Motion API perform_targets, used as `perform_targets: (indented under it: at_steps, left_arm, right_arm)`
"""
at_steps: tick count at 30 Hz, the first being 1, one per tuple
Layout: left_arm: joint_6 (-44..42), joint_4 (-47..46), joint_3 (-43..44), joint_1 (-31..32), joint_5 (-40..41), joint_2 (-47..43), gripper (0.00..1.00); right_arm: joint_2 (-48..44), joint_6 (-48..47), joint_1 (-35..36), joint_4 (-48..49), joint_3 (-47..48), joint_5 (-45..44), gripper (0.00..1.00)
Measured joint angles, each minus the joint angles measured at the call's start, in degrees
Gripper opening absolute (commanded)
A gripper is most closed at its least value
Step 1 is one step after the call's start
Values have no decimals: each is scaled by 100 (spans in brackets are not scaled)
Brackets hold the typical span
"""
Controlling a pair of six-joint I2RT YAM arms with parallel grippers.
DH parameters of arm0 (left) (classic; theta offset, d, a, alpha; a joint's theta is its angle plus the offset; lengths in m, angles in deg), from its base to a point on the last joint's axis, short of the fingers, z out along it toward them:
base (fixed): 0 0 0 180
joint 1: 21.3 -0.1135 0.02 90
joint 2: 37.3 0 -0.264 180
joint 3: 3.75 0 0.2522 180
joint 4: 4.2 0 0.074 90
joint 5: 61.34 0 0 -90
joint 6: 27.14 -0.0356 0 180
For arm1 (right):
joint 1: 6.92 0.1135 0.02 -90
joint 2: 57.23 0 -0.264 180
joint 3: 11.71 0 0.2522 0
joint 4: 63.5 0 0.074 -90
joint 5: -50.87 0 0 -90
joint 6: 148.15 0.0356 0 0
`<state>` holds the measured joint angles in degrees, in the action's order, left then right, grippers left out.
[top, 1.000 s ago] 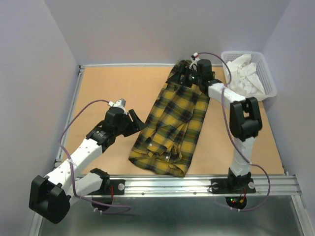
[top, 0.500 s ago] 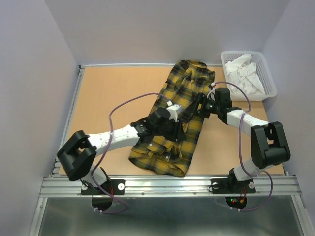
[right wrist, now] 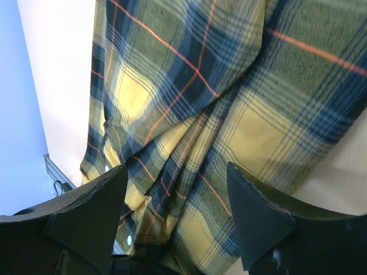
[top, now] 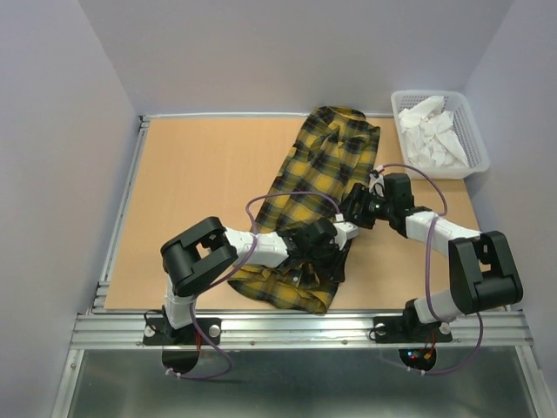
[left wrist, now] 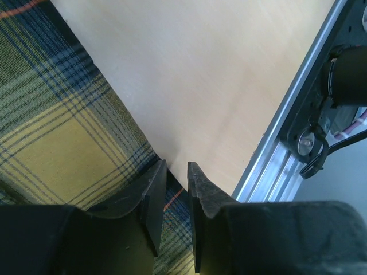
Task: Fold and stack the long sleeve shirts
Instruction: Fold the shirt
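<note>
One long sleeve shirt (top: 322, 187), yellow and dark plaid, lies folded lengthwise in a strip from the table's back middle to the front. My left gripper (top: 338, 242) reaches across its lower part to the right edge. In the left wrist view the shirt (left wrist: 51, 132) fills the left side, and the left gripper (left wrist: 176, 166) has its jaws narrowly apart, with the cloth's edge showing in the gap. My right gripper (top: 359, 209) sits at the shirt's right edge, mid-length. In the right wrist view this gripper (right wrist: 178, 217) stands wide open over bunched folds of the shirt (right wrist: 195, 114).
A white basket (top: 477, 139) of white cloths stands at the back right corner. A metal rail (top: 305, 326) runs along the table's front edge, and this rail (left wrist: 287, 154) is close by in the left wrist view. Bare tabletop (top: 200, 174) lies left of the shirt.
My left arm swung right across the shirt to its lower right edge, and its jaws narrowed. My right gripper came from the collar down to the shirt's right edge.
</note>
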<state>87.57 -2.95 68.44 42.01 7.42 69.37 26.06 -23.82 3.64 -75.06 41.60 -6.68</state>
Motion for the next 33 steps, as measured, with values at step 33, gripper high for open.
perform_targets:
  at_steps: [33]
  left_arm:
    - [487, -1928, -1810, 33, -179, -549, 31]
  right_arm:
    - [2911, 778, -1290, 3545, 741, 1084, 74]
